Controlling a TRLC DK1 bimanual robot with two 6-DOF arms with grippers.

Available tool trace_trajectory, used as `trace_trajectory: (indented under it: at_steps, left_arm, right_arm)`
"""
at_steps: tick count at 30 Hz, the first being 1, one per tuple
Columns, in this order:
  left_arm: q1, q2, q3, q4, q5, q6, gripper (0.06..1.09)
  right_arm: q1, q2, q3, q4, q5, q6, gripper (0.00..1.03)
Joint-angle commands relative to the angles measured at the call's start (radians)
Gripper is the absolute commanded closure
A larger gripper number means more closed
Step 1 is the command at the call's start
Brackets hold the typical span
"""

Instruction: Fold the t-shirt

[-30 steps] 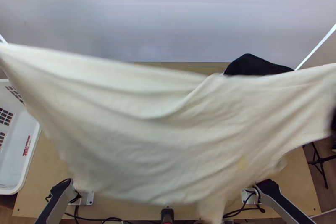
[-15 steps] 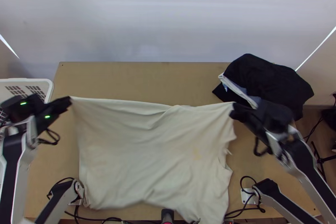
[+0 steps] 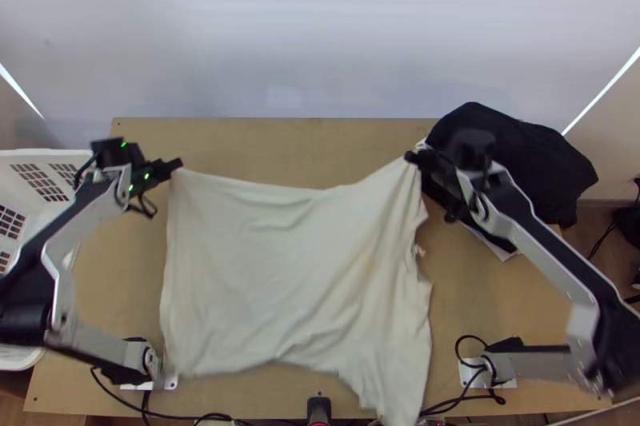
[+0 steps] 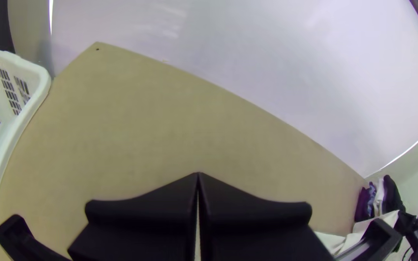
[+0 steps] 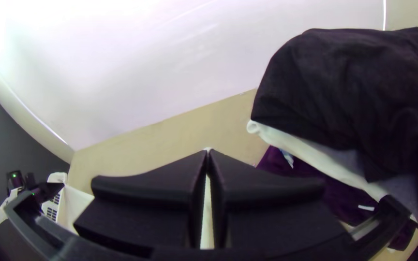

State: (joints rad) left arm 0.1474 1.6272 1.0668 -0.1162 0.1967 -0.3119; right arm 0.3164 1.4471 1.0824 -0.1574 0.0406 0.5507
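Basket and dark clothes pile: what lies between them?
In the top view, the cream t-shirt, its far corners held by the left claw and right claw; wooden table shows beyond it.

"What kind of place is this?"

"It looks like a robot lab. See the two silver and black jointed robot arms (image 3: 544, 254)? They stand on a flat, light wooden table (image 3: 296, 146), with thin black wires (image 3: 200, 416)."
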Motion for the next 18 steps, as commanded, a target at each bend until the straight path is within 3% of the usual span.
trace_trajectory:
  at_steps: [1,10,16,17,18]
  left_arm:
    - [-0.011,0.327,0.275,0.035,-0.063,-0.027,1.05]
    - [0.023,0.603,0.647,-0.062,-0.125,-0.049,1.05]
    - [0.043,0.685,0.769,-0.082,-0.135,-0.076,1.05]
    - [0.044,0.691,0.783,-0.076,-0.146,-0.089,0.98]
    - [0.046,0.689,0.797,-0.086,-0.146,-0.095,0.76]
  right_arm:
    - [-0.059,0.226,0.183,0.007,0.024,0.014,1.0]
    - [-0.102,0.427,0.376,-0.048,0.054,0.032,1.0]
    - [-0.102,0.507,0.456,-0.041,0.061,0.035,1.0]
    - [-0.1,0.519,0.471,-0.034,0.061,0.035,0.96]
    - [-0.097,0.524,0.484,-0.034,0.061,0.035,0.73]
